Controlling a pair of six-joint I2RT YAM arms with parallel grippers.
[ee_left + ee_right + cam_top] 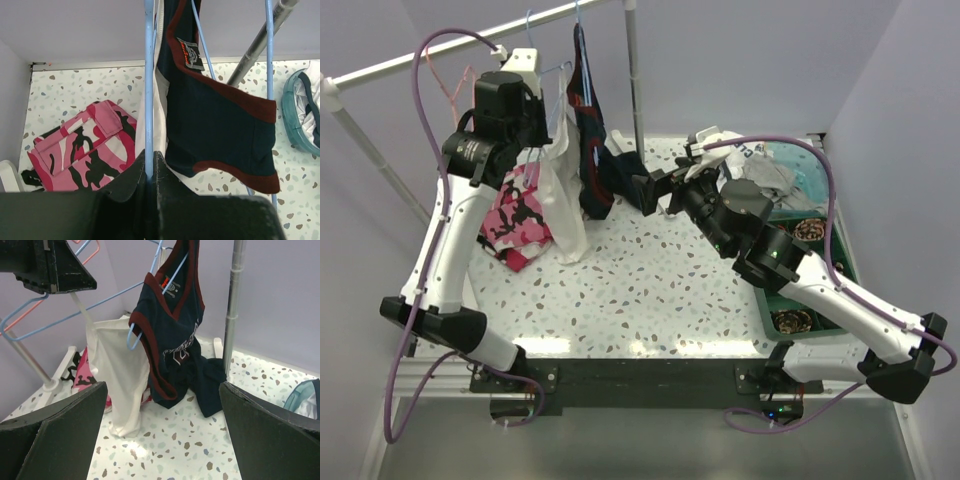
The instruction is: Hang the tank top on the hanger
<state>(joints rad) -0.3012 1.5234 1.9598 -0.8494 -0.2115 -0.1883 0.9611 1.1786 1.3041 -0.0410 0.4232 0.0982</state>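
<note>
Left gripper (150,167) clamped on light-blue hanger (148,75), far left near rail. White tank top (117,385) hung there, seemingly by one strap. Right gripper (653,192) spread wide, empty, mid-table. Loose strap best pinched near edge, then lifted over hanger end; navy jersey (175,340) to be avoided.

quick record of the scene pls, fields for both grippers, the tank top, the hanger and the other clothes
left gripper: shut on the hanger's wire, raised above the table
right gripper: open, empty, facing the hanging clothes
hanger: light blue, held by the left gripper
tank top: white, hanging limp from the hanger, seemingly by one strap
navy garment: red-trimmed, hanging up beside the tank top
pink camouflage garment: lying on the table
</note>
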